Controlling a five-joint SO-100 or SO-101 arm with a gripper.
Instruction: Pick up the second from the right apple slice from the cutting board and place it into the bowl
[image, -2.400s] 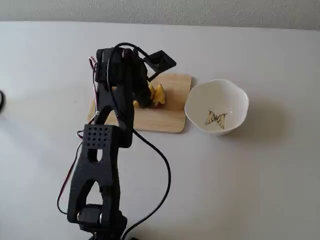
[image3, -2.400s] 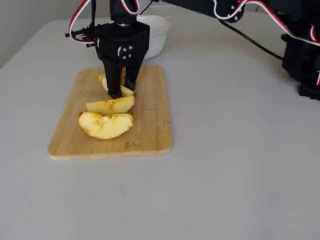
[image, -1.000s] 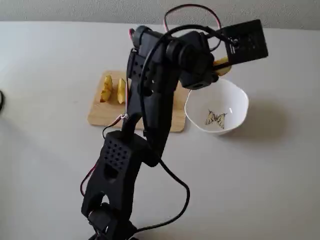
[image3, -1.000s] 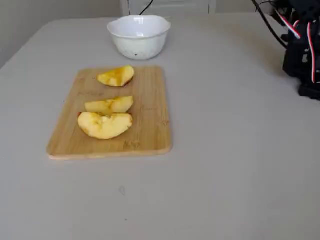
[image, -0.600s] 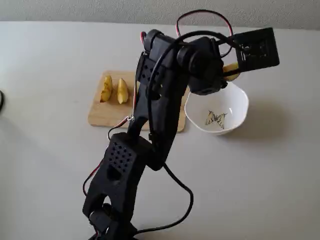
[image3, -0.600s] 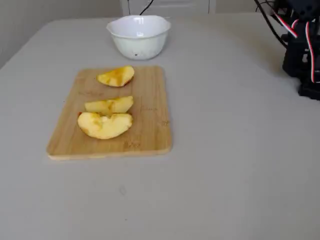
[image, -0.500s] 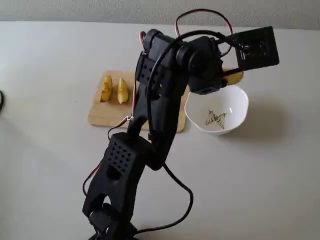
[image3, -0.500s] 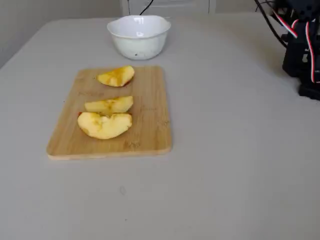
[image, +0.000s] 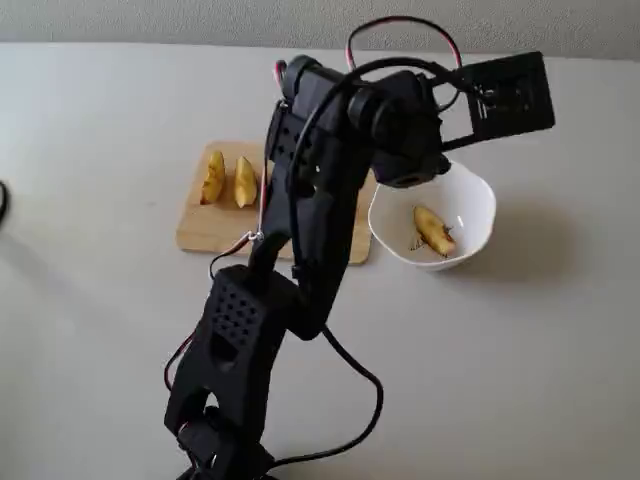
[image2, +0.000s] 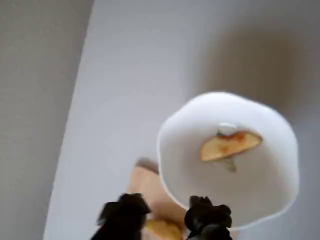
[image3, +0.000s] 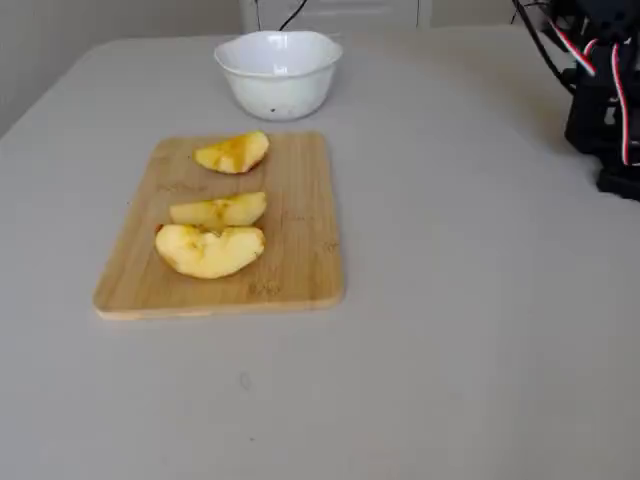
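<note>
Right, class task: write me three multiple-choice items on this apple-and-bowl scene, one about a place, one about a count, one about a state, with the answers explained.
1. Where does the apple slice that has left the cutting board lie?
A. on the bare table
B. inside the bowl
C. between the claw's fingers

2. How many slices remain on the cutting board in the fixed view from the table's side?
A. one
B. three
C. five

3. What state is the claw in?
A. open and empty
B. shut on a slice
C. shut on the bowl's rim

Answers:
1 B: the apple slice rests on the bowl's inner floor.
2 B: three slices lie in a row on the cutting board.
3 A: in the wrist view the claw shows its two fingers apart, with nothing held between them.
</note>
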